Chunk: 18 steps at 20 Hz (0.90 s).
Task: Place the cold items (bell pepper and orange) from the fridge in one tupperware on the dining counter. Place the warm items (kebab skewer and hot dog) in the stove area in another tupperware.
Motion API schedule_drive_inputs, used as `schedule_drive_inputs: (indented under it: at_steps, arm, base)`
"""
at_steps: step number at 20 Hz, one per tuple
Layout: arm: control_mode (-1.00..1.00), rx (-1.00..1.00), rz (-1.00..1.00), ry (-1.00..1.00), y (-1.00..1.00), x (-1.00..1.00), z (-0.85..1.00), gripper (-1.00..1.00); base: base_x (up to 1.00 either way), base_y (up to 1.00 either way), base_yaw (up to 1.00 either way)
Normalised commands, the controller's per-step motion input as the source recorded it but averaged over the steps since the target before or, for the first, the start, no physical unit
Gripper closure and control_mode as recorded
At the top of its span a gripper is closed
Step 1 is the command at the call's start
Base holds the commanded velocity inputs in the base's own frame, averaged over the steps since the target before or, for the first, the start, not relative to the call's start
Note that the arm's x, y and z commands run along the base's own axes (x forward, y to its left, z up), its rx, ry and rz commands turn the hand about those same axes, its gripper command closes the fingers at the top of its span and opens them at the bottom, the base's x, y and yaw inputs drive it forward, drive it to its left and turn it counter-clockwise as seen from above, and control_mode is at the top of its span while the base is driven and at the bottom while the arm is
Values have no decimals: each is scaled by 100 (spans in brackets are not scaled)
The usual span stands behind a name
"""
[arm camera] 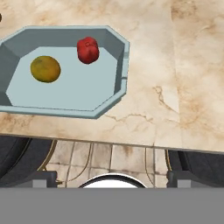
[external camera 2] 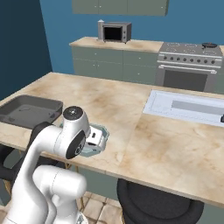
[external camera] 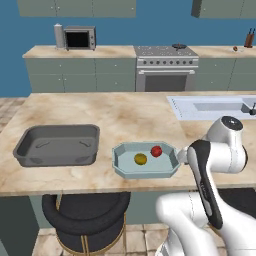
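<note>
- Light blue tupperware (external camera: 119,161): one
- Orange (external camera: 140,159): one
- Red bell pepper (external camera: 156,151): one
- Dark grey tupperware (external camera: 30,145): one
- Black stools: two (external camera: 85,215) (external camera 2: 157,203)
- Microwave (external camera: 79,38): one
- Stove (external camera: 165,67): one
- Sink (external camera: 210,106): one

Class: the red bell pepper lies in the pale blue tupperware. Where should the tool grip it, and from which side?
Probably from straight above, across its widest middle: the bell pepper sits near the tupperware's far wall, so a sideways approach would hit the raised rim. The orange lies well apart, leaving finger room.
</note>
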Motion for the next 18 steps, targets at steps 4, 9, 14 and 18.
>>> schedule_drive_inputs:
  at_steps: [4,9,14,18]
  arm:
    - [100,0,0,0,0,0,0,-100]
    - [100,0,0,0,0,0,0,-100]
    - [100,0,0,0,0,0,0,-100]
    - [100,0,0,0,0,0,0,-100]
  base:
    - [0,0,0]
    - [-13,-3,-1]
    - [-100,-9,-17]
    - [-76,-11,-48]
